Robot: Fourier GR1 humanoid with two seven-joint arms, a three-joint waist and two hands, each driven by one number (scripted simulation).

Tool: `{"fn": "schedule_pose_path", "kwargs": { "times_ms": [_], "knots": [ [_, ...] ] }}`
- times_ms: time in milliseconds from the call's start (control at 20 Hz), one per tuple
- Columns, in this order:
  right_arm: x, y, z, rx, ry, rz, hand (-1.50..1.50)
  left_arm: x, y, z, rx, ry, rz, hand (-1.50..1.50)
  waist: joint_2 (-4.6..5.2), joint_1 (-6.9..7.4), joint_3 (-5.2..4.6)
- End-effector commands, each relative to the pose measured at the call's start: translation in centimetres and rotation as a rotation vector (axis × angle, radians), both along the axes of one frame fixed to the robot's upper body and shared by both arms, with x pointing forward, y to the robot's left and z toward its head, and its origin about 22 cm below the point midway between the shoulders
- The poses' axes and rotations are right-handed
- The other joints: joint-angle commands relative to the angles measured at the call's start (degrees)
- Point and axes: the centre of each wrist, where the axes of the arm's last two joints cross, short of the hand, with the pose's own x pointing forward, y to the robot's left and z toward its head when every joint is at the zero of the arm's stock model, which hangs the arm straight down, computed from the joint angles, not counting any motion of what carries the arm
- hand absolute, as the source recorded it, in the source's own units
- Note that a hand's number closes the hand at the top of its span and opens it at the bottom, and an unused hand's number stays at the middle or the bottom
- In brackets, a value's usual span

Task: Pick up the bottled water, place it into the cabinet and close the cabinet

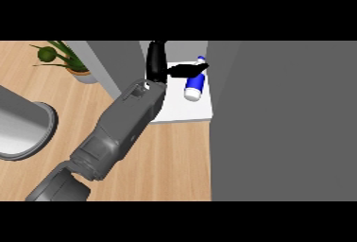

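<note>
The left hand [162, 66] reaches into the cabinet [188, 111], fingers straight and spread, thumb stretched toward the bottled water [194, 87] and touching or nearly touching its top; it grips nothing. The bottle lies on its side on the white shelf, near the cabinet door [279, 123]. It looks stiff, smooth, light, apt to roll; the mid-body is the best hold. A potted plant [66, 59] stands on the floor at the far left.

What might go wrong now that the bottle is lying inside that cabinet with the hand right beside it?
The bottled water lies on its side on the white shelf, so it could roll as the hand draws away. The hand's thumb sits against the bottle and might drag it along. The big grey door could strike the forearm if it swings early.
</note>
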Motion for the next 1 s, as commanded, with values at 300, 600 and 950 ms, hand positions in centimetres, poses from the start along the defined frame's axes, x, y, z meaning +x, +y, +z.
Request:
{"fn": "schedule_pose_path", "kwargs": {
  "times_ms": [300, 600, 950],
  "knots": [
    [0.8, 0.6, 1.6, 0.015, -0.034, 0.003, -1.50, 0.4, -1.2, 2.7, -0.140, -0.096, -0.100, -1.50, -0.42, 1.49, -0.02],
    [0.2, 0.9, 2.8, -0.024, -0.042, 0.011, -1.50, -0.4, -0.7, 1.5, -0.265, -0.094, -0.234, -1.50, -0.92, 2.08, -0.02],
    [0.4, 0.9, 3.0, 0.000, -0.041, 0.006, -1.50, -2.3, -1.7, 1.4, -0.313, -0.044, -0.320, -1.50, -1.33, 3.46, -0.01]
  ]
}}
